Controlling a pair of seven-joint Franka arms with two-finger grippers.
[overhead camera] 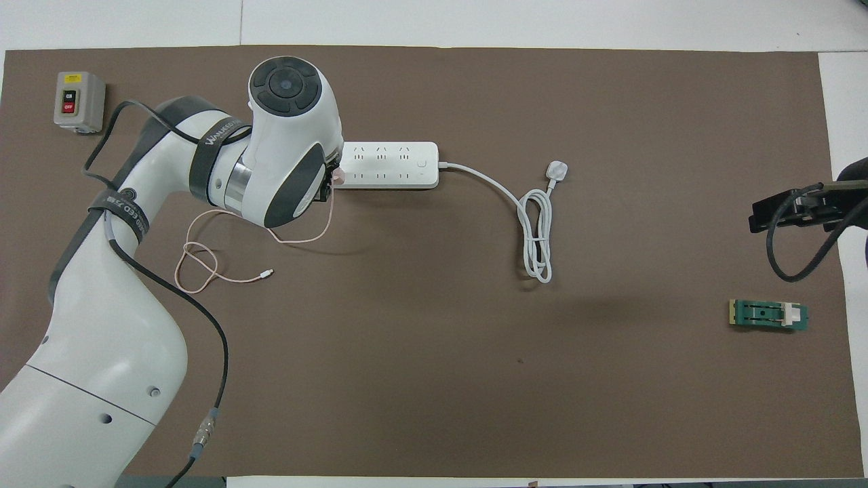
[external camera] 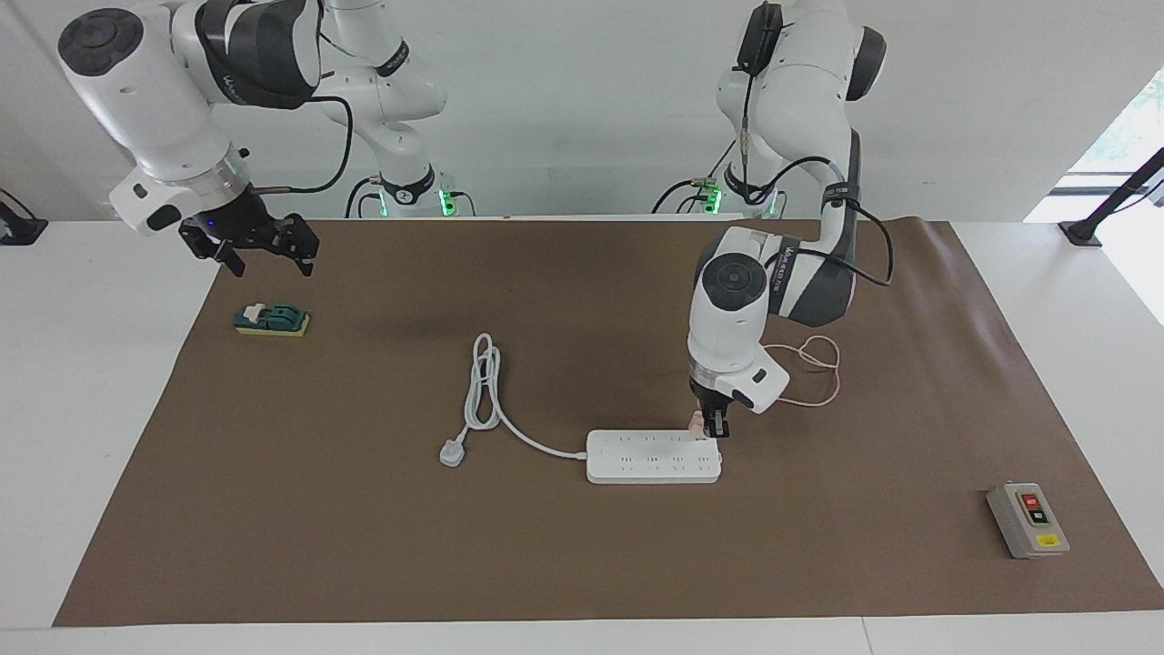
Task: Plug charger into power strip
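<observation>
The white power strip (external camera: 653,457) (overhead camera: 390,165) lies flat mid-table. My left gripper (external camera: 712,426) points straight down over the strip's end toward the left arm's side, shut on the small pale-pink charger (external camera: 697,420) (overhead camera: 338,177). The charger sits right at the strip's socket row nearer the robots; its prongs are hidden. Its thin pink cable (external camera: 818,364) (overhead camera: 203,268) trails in loops toward the robots. In the overhead view the left wrist covers the fingers. My right gripper (external camera: 268,255) (overhead camera: 786,210) waits open, raised at the right arm's end of the table.
The strip's thick white cord (external camera: 486,391) (overhead camera: 536,230) coils toward the right arm's end and stops at a white plug (external camera: 452,452) (overhead camera: 557,169). A green-and-yellow switch block (external camera: 272,319) (overhead camera: 768,315) lies below the right gripper. A grey button box (external camera: 1028,519) (overhead camera: 79,102) sits at the left arm's end.
</observation>
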